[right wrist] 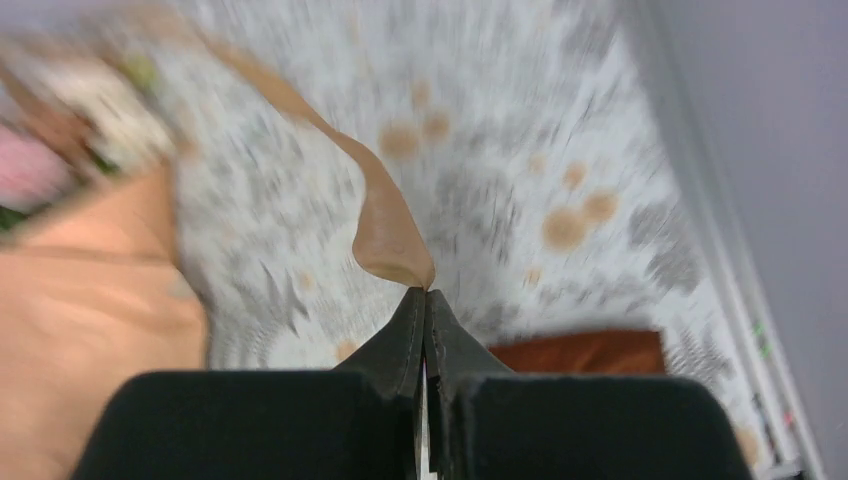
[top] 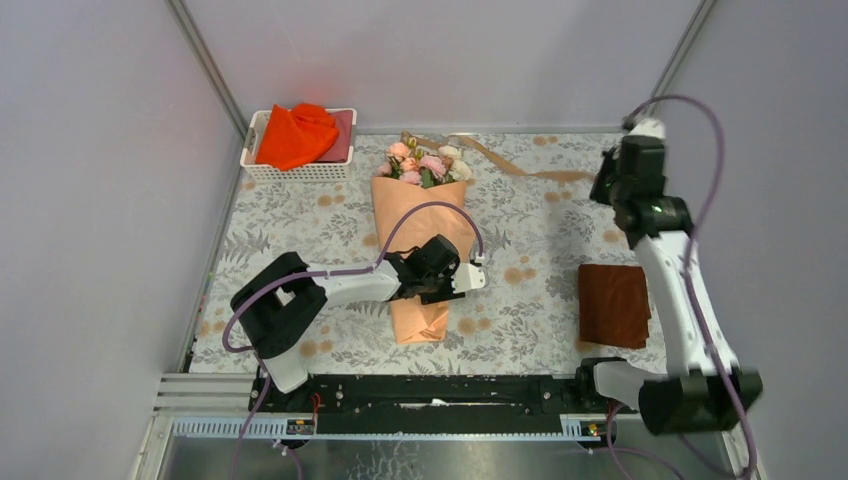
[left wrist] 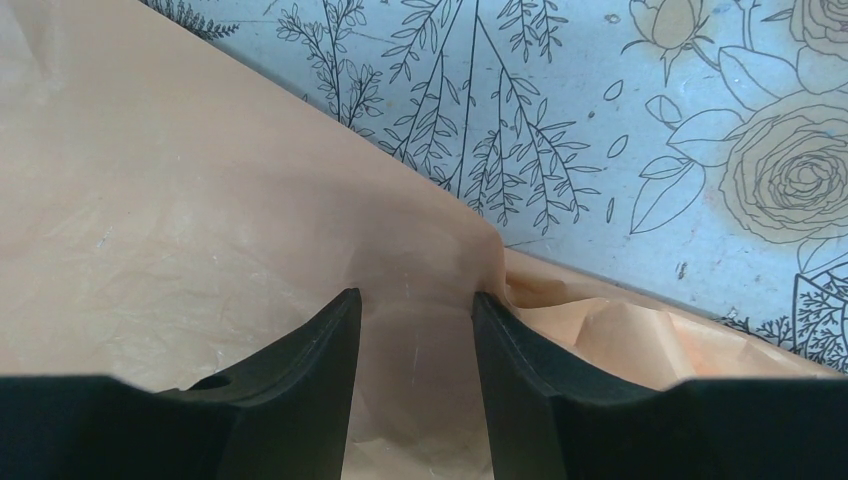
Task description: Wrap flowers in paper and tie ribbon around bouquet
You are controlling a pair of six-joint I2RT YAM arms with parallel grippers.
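Bouquet (top: pixel 425 215) was laid in the middle of the mat (top: pixel 300 210), long axis near-to-far, blooms (top: pixel 425 165) pointed at the far edge. Its lower paper (left wrist: pixel 150 250) was straddled by the left gripper (left wrist: pixel 415 300), jaws about half open. Ribbon (right wrist: pixel 385 225) was strung from behind the blooms off rightward, its end pinched in the tightly closed right gripper (right wrist: pixel 427 292).

The thin peach-orange wrapping paper (left wrist: pixel 180 230) looks matt and finely creased (almost tissue-like). The grey leaf-printed mat (left wrist: pixel 620 120) on the tabletop is smooth; the narrow tan ribbon (right wrist: pixel 385 225) smooth too; the black fingers (left wrist: pixel 300 380) of the left gripper (left wrist: pixel 415 300) matt plastic.
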